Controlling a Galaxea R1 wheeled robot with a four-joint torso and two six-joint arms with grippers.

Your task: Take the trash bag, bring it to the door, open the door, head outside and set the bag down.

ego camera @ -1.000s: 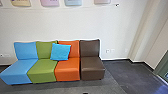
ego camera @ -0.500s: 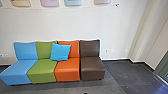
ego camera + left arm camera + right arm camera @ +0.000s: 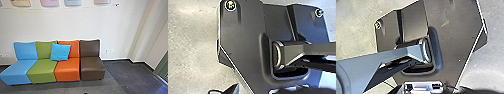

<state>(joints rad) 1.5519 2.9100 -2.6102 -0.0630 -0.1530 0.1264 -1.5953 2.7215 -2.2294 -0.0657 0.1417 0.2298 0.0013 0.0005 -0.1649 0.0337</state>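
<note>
Four seats (image 3: 92, 66) stand by the wall (image 3: 75, 22); likely a driving stretch, calling for clearance from them. Whether either pincer is spread or pinching, and the bag's place, I cannot tell.

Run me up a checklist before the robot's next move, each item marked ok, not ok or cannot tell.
1. Straight path ahead unobstructed: not ok, the row of seats stands across it, before the wall.
2. Blue cushion resting on the seats: ok, it leans on the green and orange backrests.
3. Green edge at the head view's right is the door: cannot tell.
4. Trash bag held securely: cannot tell.
</note>
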